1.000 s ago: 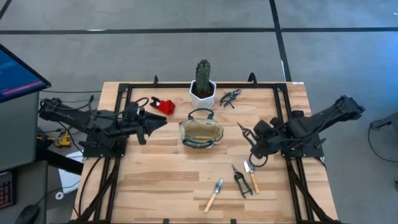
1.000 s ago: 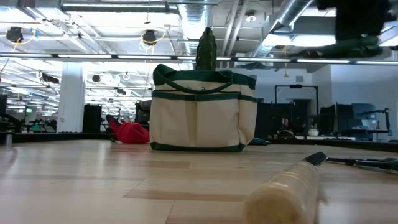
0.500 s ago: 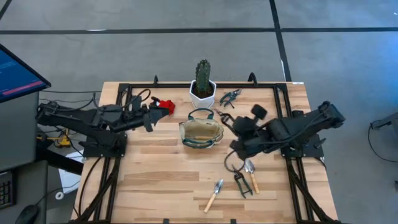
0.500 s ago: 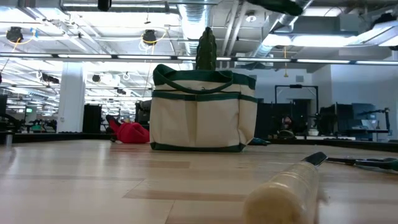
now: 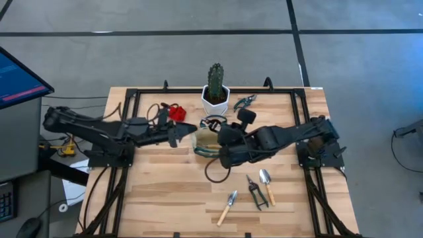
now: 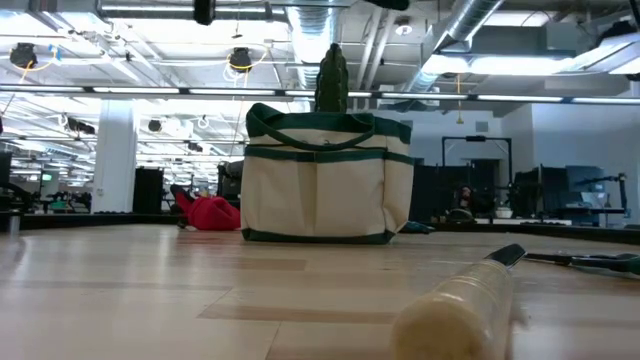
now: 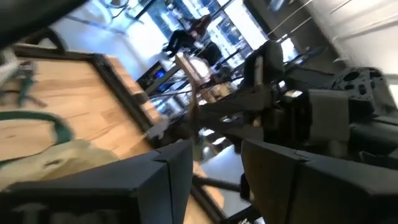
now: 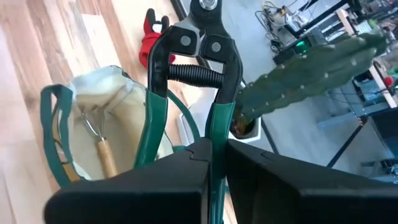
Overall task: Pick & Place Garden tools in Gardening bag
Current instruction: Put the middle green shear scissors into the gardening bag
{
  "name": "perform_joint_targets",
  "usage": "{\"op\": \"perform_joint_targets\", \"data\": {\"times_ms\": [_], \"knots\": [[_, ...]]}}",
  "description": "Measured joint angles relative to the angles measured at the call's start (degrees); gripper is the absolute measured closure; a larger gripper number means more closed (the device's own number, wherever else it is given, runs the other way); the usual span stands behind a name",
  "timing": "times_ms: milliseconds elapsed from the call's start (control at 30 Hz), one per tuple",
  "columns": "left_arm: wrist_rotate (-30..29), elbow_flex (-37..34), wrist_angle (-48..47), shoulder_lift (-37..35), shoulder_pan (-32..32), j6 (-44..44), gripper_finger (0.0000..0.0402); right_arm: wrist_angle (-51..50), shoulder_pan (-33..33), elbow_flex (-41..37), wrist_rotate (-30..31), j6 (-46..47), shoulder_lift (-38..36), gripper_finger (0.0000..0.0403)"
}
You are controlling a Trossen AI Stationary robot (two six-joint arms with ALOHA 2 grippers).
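The cream gardening bag (image 5: 213,141) with green trim stands mid-table, in the low view too (image 6: 325,175). A wooden-handled fork (image 8: 104,152) lies inside it. My right gripper (image 5: 222,136) reaches from the table's right to above the bag's opening and is shut on green-handled pruning shears (image 8: 193,74). My left gripper (image 5: 184,129) hovers open and empty beside the bag's left rim. The red pruner-like piece (image 5: 175,112) lies far left of the bag. Another pair of green shears (image 5: 244,102) lies far right. Two trowels (image 5: 267,182) (image 5: 229,205) and dark shears (image 5: 256,193) lie near right. My right gripper pinches one of the shears' two green handles (image 8: 214,134) between its two fingers, at the handle's free end. The shears run along the fingers, with spring and blade end pointing away from the gripper. They are lifted clear, above the bag's opening. The arm comes from the table's right.
A green cactus (image 5: 215,80) in a white pot (image 5: 215,100) stands just beyond the bag. A black frame (image 5: 132,99) borders the table. A wooden tool handle (image 6: 460,300) lies close to the low camera. The right arm's cable loop (image 5: 215,173) hangs near the bag.
My right gripper has swung from the table's right side toward the left, carrying the green shears, and now stands over the bag. My left gripper has gone first toward the red piece, then right, to the bag's left rim.
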Motion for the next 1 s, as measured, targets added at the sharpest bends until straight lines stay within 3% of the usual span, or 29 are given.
{"op": "perform_joint_targets", "data": {"times_ms": [600,1000], "knots": [[-0.21,0.02,14.12,9.12,2.44,0.34,0.0275,2.97,0.83,0.82,-1.84,-1.94,0.33,0.0388],[-0.15,0.02,15.60,9.73,4.57,0.35,0.0275,2.80,0.80,0.82,-2.26,-1.96,0.33,0.0388]]}}
